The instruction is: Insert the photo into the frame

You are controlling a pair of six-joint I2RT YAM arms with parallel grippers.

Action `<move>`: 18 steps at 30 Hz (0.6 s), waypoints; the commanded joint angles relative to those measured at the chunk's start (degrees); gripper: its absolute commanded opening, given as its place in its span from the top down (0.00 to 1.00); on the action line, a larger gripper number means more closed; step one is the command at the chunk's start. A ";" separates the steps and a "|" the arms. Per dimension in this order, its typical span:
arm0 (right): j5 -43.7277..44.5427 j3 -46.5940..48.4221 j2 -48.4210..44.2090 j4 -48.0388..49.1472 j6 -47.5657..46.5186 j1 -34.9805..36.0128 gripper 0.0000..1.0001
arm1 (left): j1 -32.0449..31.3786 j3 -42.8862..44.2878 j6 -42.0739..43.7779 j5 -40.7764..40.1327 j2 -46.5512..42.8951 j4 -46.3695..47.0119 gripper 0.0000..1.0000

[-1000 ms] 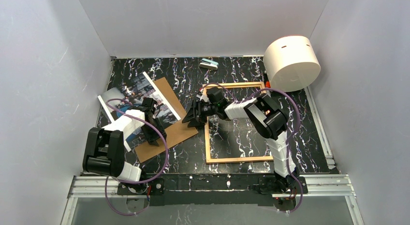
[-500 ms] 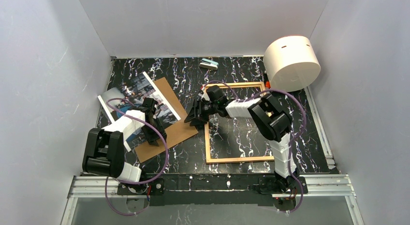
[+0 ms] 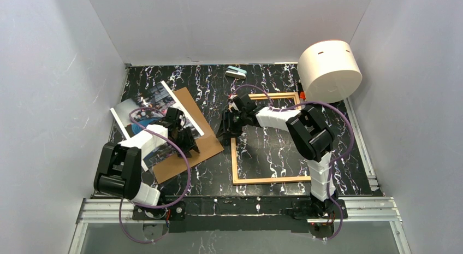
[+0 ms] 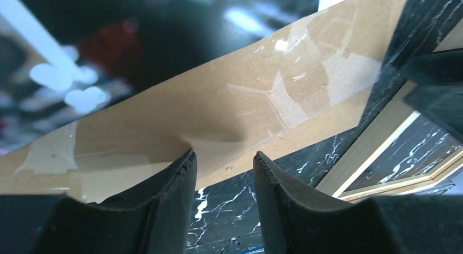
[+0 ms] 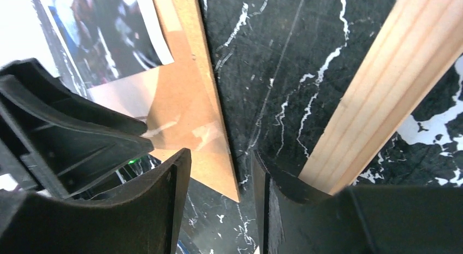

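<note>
The left end effector (image 4: 221, 155) is hovering with fingers spread at the brown cardboard board's (image 3: 173, 165) edge, having shifted rightward. The right end effector (image 5: 218, 155), also spread, has drawn nearer the light-wood frame (image 3: 270, 180). The glossy photo (image 3: 154, 101) is lying face-up on the board, left of the frame, on the black marbled counter (image 3: 273, 79).

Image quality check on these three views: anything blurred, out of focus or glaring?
Left wrist: the photo is a defocused smear, while the backing board is fairly sharp, with a pale sheen on its glossy patches. Right wrist: the frame shows crisp wood grain and no glare. Top external: light is even and the image sharp, with only soft shadows and no visible reflection off the frame's glass.
</note>
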 commanded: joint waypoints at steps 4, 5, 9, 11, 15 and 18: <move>1.22 0.32 -4.33 -2.97 -0.25 1.26 0.48 | -0.46 2.57 1.97 -8.34 0.46 -4.98 0.57; 1.45 -0.39 -5.72 -2.70 1.00 1.26 0.48 | -0.48 4.39 1.81 -10.68 -0.61 -7.36 0.56; 2.33 -3.40 -8.81 -0.32 5.58 1.38 0.47 | -0.51 8.64 1.70 -20.21 -3.23 -15.50 0.46; 4.01 -2.90 -8.17 -1.57 6.17 1.49 0.47 | -0.50 9.52 -0.09 -24.44 -3.59 -19.64 0.41; 4.79 -0.33 -7.01 -5.13 6.55 1.97 0.47 | -0.43 8.24 -6.78 -33.24 -6.08 -25.73 0.11; 5.62 -0.99 -8.66 -5.55 7.99 3.32 0.47 | -0.43 4.28 -11.44 -33.18 -8.49 -25.40 0.02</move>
